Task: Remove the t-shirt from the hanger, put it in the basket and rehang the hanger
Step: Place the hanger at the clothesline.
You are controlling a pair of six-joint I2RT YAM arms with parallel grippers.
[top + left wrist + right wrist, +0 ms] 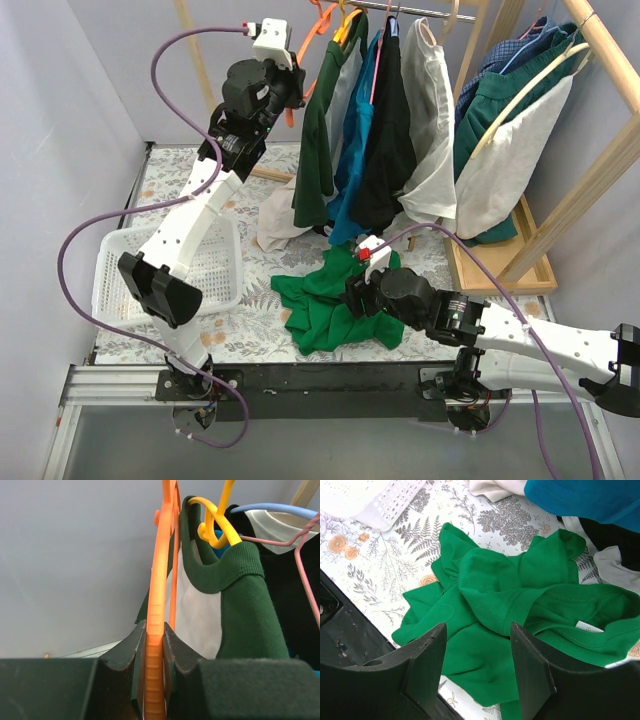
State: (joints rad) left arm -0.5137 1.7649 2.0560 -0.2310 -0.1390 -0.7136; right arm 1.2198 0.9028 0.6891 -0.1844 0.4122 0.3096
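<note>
The basket (225, 270) sits left, near the wall. The left gripper (154, 630) clenches the orange hanger (159, 580) beside crowded hanging clothes (385, 150). The green t-shirt (490, 605) lies crumpled on the table (250, 335) near its front edge, just right of the basket. The right gripper (477, 645) hovers above it, jaws released. The shirt's white tag (587, 626) is unreadable.

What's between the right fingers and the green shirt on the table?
Nothing visible. The right fingers stand open directly over the shirt, which lies crumpled on the table with its top bare. The basket sits off to one side, and the hanging clothes are beyond the shirt.
</note>
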